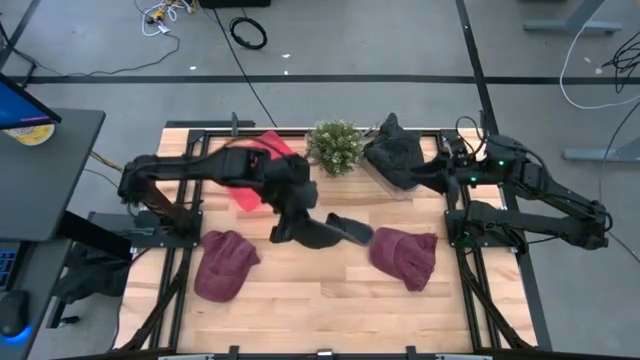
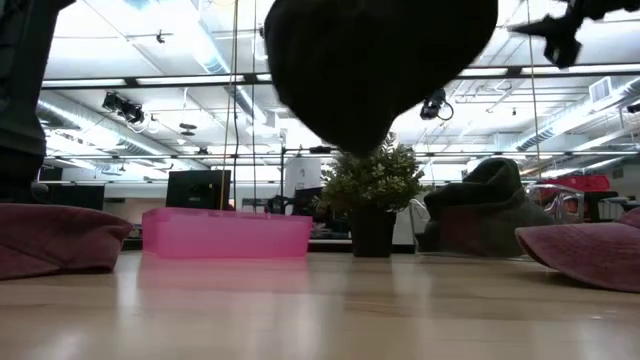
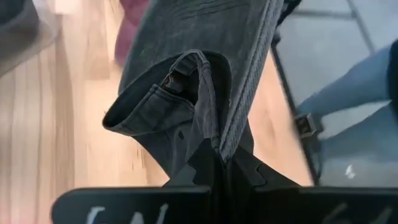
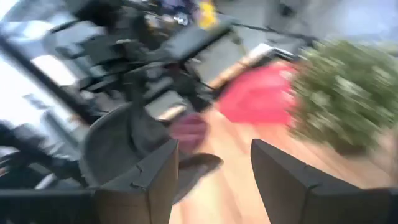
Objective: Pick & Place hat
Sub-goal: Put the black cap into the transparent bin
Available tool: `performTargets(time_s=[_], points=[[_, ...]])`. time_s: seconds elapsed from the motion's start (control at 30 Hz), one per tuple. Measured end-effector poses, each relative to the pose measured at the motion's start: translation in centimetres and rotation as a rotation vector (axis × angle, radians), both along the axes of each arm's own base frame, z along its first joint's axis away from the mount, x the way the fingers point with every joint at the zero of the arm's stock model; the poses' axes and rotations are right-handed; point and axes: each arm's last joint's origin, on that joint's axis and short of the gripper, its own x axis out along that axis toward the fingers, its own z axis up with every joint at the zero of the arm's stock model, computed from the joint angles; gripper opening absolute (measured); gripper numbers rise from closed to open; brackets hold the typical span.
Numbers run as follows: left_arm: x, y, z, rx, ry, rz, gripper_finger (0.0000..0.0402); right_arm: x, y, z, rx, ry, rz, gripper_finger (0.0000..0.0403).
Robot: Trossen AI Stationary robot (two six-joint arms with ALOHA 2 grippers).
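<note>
A dark grey cap [image 1: 338, 230] hangs from my left gripper [image 1: 292, 226] over the middle of the table. In the low view the cap [image 2: 380, 60] floats clear of the wood. The left gripper [image 3: 219, 169] is shut on it. Two maroon caps lie on the table, one on the left [image 1: 225, 262] and one on the right [image 1: 405, 255]. A black hat [image 1: 395, 155] sits at the far right, beside my right gripper [image 1: 428, 178]. The right gripper [image 4: 214, 177] is open and holds nothing. My left gripper pinches the grey cap between its two fingers at an edge [image 3: 221, 146] where a stitched flat part and the soft crown meet. Several layers are folded together there. The cap is lifted clear of the table and sticks out beyond the fingers toward the table's right.
A pink bin [image 1: 258, 165] stands at the far left of the table and a small potted plant [image 1: 335, 146] at the far middle. Bare wood [image 1: 320, 290] runs along the near edge between the maroon caps. A desk with a monitor [image 1: 25, 120] stands left of the table.
</note>
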Motion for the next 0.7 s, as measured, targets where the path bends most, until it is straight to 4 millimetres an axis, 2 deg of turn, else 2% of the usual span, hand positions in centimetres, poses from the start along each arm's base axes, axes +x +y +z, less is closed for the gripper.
performTargets(time_s=[0.13,0.27,0.47,0.7], points=[[-0.2,0.9,2.0,-0.045,-0.052,0.058,0.0015,0.9,0.4,1.3,-0.064,-0.132,0.09,0.0204],[-0.4,1.7,3.2,-0.133,-0.072,0.088,0.0015,2.5,0.8,1.8,-0.114,-0.18,0.154,0.0204],[-0.5,2.1,3.4,-0.29,-0.029,0.095,0.0015,5.4,1.5,1.3,-0.18,-0.176,0.256,0.0204],[-0.5,2.1,3.3,-0.324,0.004,0.157,0.0015,8.1,3.1,0.2,-0.21,-0.132,0.376,0.0204]])
